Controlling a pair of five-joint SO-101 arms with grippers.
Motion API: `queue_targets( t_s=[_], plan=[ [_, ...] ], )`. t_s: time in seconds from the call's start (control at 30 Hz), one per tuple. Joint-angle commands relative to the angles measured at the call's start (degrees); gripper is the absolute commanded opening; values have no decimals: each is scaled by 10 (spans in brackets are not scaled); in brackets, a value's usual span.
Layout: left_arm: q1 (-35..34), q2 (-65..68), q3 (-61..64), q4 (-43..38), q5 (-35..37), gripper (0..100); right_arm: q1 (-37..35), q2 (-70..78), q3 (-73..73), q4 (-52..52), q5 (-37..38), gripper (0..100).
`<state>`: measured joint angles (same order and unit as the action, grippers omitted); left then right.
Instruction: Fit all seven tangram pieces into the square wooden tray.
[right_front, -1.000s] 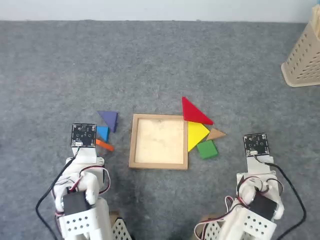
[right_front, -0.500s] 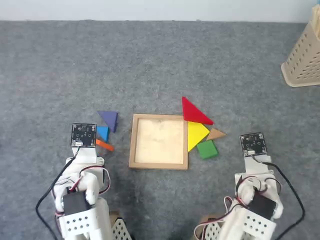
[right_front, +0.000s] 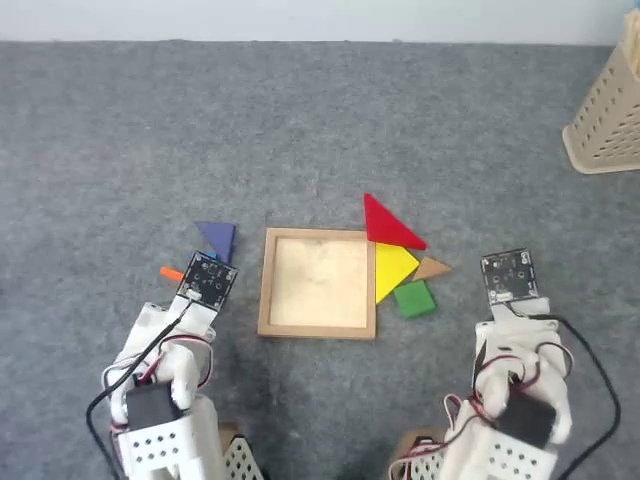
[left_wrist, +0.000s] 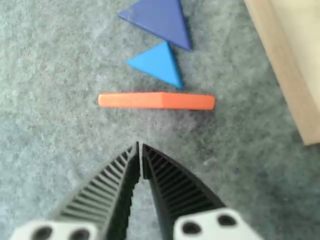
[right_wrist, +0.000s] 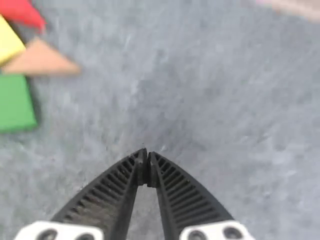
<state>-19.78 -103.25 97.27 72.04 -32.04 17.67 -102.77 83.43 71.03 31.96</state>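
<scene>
since the left claw (left_wrist: 139, 149) and the right claw (right_wrist: 146, 156) are each pinched together and holding nothing, my first worry is a shove instead of a grasp. the left one hangs just short of the orange piece (left_wrist: 156, 101), which shows as a narrow strip on the grey desk (right_front: 400, 120). if i bring it down without parting the jaws, i judge it will push the strip into the light blue triangle (left_wrist: 157, 65) just beyond it, and that one sits close to the dark blue triangle (left_wrist: 160, 17). parting the jaws late could knock those neighbours too, as the three lie near each other beside the wooden tray (right_front: 318, 329), apart from its wall.

the right one is over grey desk, near the green square (right_front: 414, 298) and the tan triangle (right_front: 432, 267). the yellow piece (right_front: 392, 268) lies against the tray's outer wall and the red triangle (right_front: 388, 225) meets its corner; i cannot tell whether red rests on the rim. pulling at either could drag the tray, which looks loose to me. the tray holds no piece yet, so all seven are left, and flat pieces on this fuzzy surface may slip from a claw.
</scene>
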Motion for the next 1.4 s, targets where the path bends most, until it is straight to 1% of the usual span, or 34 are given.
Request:
queue_targets(
  t_s=[0.0,0.07,0.17,0.3,0.4,0.5,0.57,0.67,0.77,0.83,0.9,1.07,1.37],
  plan=[
    [0,-13,-7,4,-8,14,-24,31,-125,42,-22,11],
    [0,-13,-7,4,-8,14,-37,96,-171,44,-28,18],
    [0,-13,-7,4,-8,14,-75,247,-240,37,-48,65],
    [0,-13,-7,11,-8,14,-147,458,-353,37,-91,102],
    [0,-13,-7,11,-8,14,-214,582,-450,38,-114,103],
    [0,-13,-7,11,-8,14,-281,679,-527,38,-99,121],
    [0,-13,-7,11,-8,14,-319,735,-568,39,-86,169],
    [0,-13,-7,11,-8,14,-355,814,-623,39,-51,259],
    [0,-13,-7,11,-8,14,-375,884,-674,38,-18,324],
    [0,-13,-7,11,-8,14,-385,929,-703,37,-4,337],
    [0,-13,-7,11,-8,14,-393,971,-728,19,8,338],
    [0,-13,-7,18,-8,14,-398,1072,-782,-29,10,339],
    [0,-13,-7,19,-9,14,-411,1197,-864,-51,5,339]
  ],
)
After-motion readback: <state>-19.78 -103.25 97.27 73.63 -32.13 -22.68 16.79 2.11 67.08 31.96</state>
